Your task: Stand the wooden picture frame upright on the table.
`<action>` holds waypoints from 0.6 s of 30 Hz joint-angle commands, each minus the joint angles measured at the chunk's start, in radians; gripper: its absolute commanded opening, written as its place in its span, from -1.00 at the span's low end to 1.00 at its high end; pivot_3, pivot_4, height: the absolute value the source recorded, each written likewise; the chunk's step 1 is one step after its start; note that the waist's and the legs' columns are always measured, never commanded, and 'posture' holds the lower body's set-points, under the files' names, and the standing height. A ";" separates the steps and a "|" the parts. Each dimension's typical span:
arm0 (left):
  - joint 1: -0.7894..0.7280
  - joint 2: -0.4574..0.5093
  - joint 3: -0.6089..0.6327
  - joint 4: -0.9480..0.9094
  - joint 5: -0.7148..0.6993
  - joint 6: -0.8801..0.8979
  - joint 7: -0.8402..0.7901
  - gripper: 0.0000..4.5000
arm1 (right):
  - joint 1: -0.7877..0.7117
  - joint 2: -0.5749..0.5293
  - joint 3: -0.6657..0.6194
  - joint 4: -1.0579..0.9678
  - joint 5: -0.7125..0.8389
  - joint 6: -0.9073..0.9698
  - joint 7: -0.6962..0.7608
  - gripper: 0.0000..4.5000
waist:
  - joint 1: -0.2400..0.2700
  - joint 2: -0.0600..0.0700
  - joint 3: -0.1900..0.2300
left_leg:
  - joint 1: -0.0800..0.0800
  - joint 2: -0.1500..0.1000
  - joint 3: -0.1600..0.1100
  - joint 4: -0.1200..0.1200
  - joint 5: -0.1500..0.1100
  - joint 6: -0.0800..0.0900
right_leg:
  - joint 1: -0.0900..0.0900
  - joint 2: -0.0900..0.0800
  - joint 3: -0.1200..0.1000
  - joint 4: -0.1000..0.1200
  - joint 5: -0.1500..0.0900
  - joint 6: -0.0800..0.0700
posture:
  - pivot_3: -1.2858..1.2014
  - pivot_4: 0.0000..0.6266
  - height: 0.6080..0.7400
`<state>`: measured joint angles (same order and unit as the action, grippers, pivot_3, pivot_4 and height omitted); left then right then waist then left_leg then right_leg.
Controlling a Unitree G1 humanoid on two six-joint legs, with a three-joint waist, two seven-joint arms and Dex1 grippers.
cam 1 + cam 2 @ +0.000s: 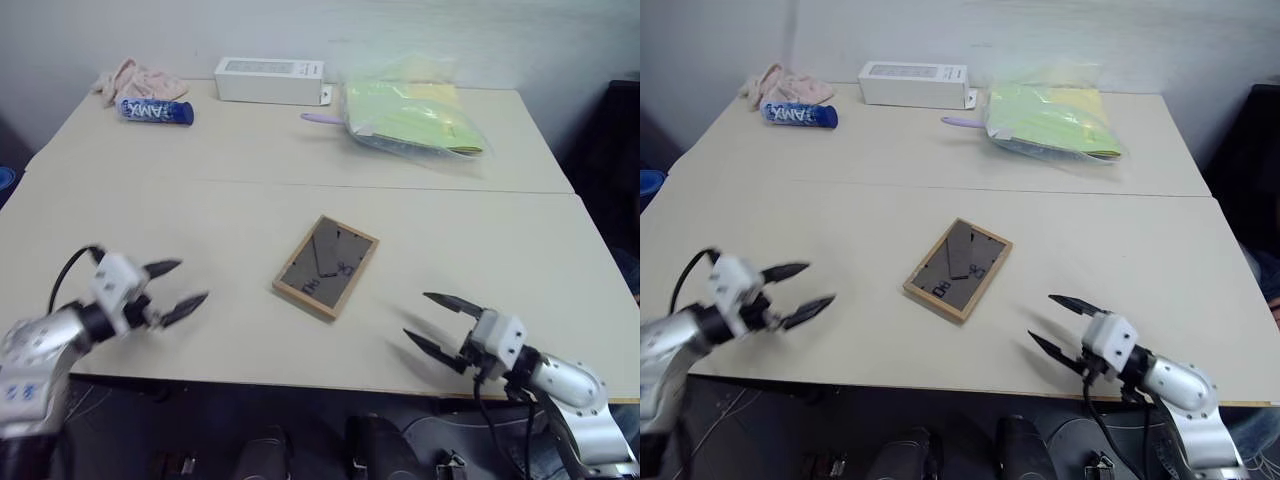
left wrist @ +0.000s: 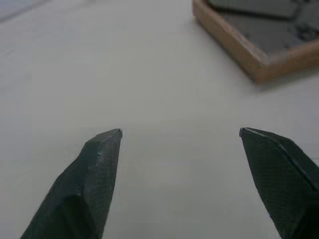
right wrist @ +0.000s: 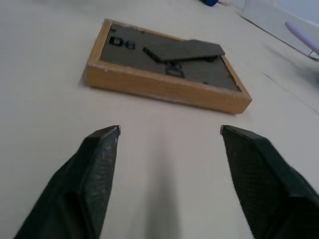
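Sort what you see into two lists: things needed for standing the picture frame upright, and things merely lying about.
Needed:
wooden picture frame, lying back-up
table
left gripper, open
right gripper, open

Lying about:
white box
blue tube
pink cloth
yellow-green plastic bag
purple stick-like item

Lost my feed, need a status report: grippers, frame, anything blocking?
Left gripper and right gripper open, empty, flanking the wooden picture frame. Frame flat, back up, stand folded, untouched. Nothing in the way.

Table [image 1: 150,200]: frame [image 1: 326,265] face-down mid-table; towel [image 1: 135,78], can [image 1: 156,111], white box [image 1: 269,80], bag [image 1: 412,118] along far edge
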<state>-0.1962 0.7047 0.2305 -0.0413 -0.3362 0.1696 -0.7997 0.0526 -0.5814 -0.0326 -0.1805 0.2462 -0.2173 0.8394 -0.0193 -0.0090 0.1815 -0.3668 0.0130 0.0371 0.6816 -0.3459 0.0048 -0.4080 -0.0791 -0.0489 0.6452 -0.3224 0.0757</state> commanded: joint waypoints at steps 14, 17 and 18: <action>-0.258 -0.194 -0.331 0.217 0.185 -0.039 -0.037 -0.63 | -0.326 0.108 0.206 0.155 -0.214 0.127 -0.092 -0.99 | -0.006 0.000 -0.001 | -0.003 0.000 0.004 0.002 0.000 0.001 | -0.003 0.001 -0.001 0.005 0.000 0.001 | 0.03 -0.52 1.00; -0.217 -0.192 -0.336 0.147 0.150 -0.008 -0.085 -0.63 | -0.354 0.111 0.183 0.183 -0.205 0.129 -0.109 -0.99 | -0.006 0.000 -0.001 | -0.003 0.000 0.004 0.002 0.000 0.001 | -0.003 0.001 -0.001 0.005 0.000 0.001 | 0.03 -0.52 1.00; -0.180 -0.190 -0.337 0.103 0.135 0.016 -0.093 -0.63 | -0.361 0.103 0.185 0.191 -0.204 0.128 -0.096 -0.99 | -0.006 0.000 -0.001 | -0.003 0.000 0.004 0.002 0.000 0.001 | -0.003 0.001 -0.001 0.005 0.000 0.001 | 0.03 -0.52 1.00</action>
<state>-0.3992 0.5217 -0.0929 0.1490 -0.1553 0.1722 -0.8574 -0.2877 -0.4783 0.1680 0.0296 0.0252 -0.0675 0.7413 -0.0253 -0.0088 0.1808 -0.3699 0.0132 0.0409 0.6839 -0.3459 0.0054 -0.4113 -0.0782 -0.0495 0.6501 -0.3220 0.0765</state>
